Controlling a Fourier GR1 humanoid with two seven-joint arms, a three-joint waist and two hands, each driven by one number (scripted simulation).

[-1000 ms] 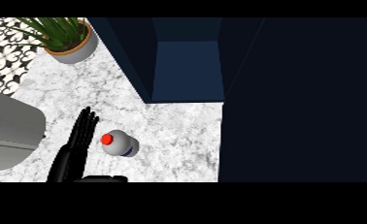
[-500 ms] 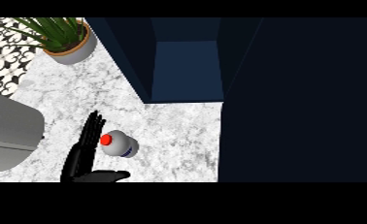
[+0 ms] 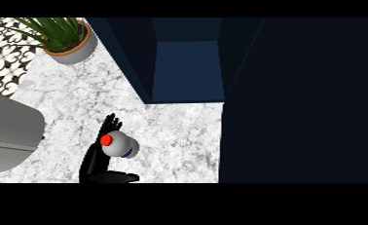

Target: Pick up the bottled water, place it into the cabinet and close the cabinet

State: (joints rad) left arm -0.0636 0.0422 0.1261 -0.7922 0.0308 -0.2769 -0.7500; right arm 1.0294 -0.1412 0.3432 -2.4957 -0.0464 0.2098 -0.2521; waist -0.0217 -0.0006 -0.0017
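The bottled water stands upright on the marble counter, seen from above as a white body with a red cap. My left hand is against the bottle's left side with its fingers straight and pointing away from me. Its thumb sticks out to the right just in front of the bottle, so the hand is open around it, not curled. The dark blue cabinet stands open behind the bottle, its inside empty. My right hand does not show.
A potted plant stands at the back left of the counter. A grey rounded object lies at the left edge. A large dark blue panel fills the right side of the view.
My left hand has moved right up to the bottle and its thumb has swung out in front of it. The bottle has stayed in place.
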